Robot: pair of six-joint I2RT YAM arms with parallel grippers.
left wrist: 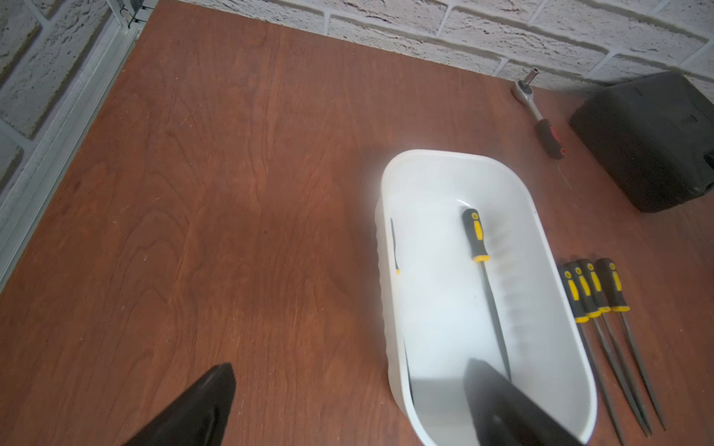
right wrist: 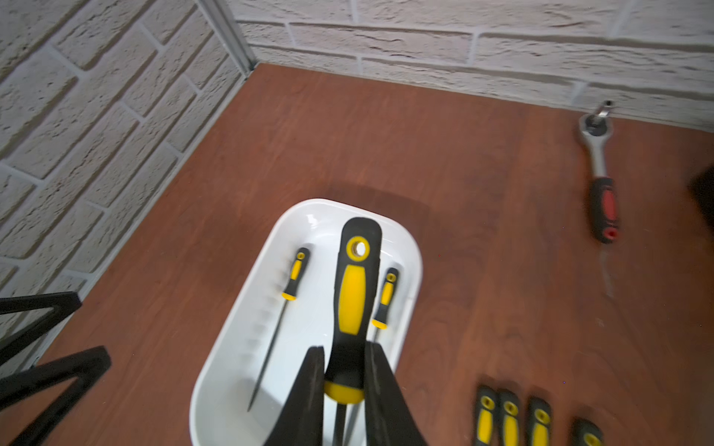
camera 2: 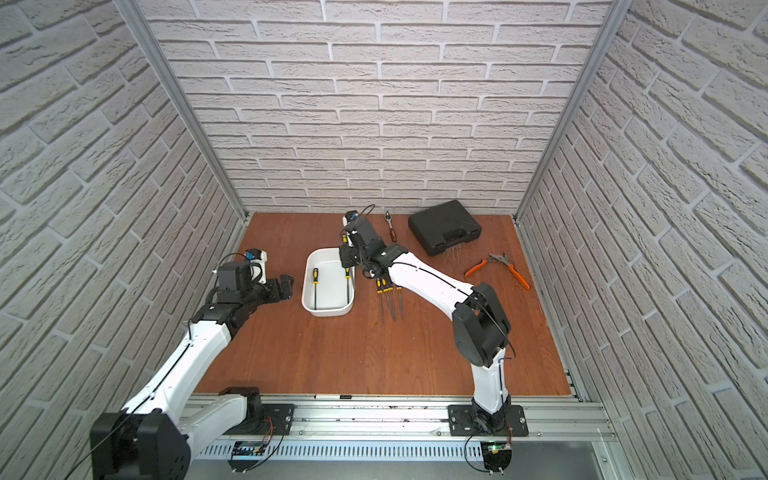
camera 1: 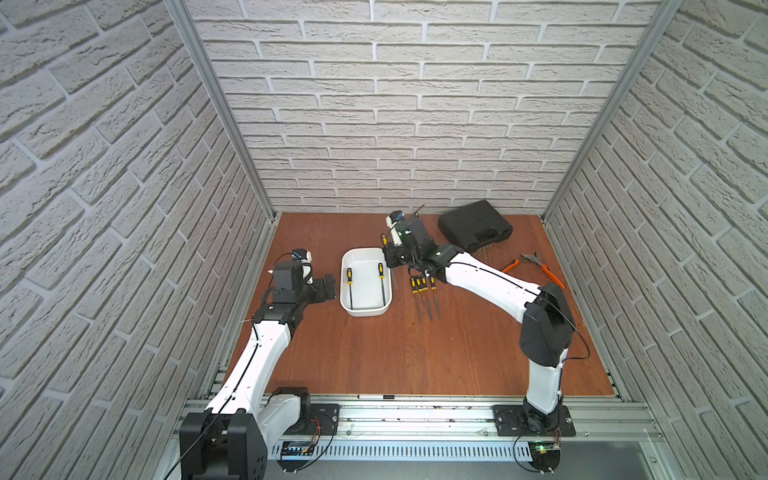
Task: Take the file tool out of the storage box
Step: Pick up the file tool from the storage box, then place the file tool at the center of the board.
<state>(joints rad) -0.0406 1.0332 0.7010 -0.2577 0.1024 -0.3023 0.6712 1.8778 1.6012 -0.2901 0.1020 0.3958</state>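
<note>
- The right gripper (right wrist: 345,367) is clamped on the handle of a slim steel file with a black-and-yellow grip (right wrist: 351,301), just above its yellow collar.
- This held file hangs over the far right part of the white rounded plastic storage box (camera 1: 365,311). Its tip is hidden, so I cannot tell whether it has cleared the rim.
- The step in hand looks like lift-out and carry. The next move probably calls for raising the file clear of the wall, swinging it right and laying it beside the row on the brown wooden table (camera 1: 374,357).
- The left gripper (left wrist: 347,367) hovers just left of the box, fingers spread wide and holding nothing.
- Files number seven: one held, two lying in the box (camera 1: 350,286), and four side by side on the table (camera 1: 424,291) just right of it.
- There is also one black moulded case (camera 1: 473,226) and one ratchet wrench (camera 2: 390,226), both at the far side.
</note>
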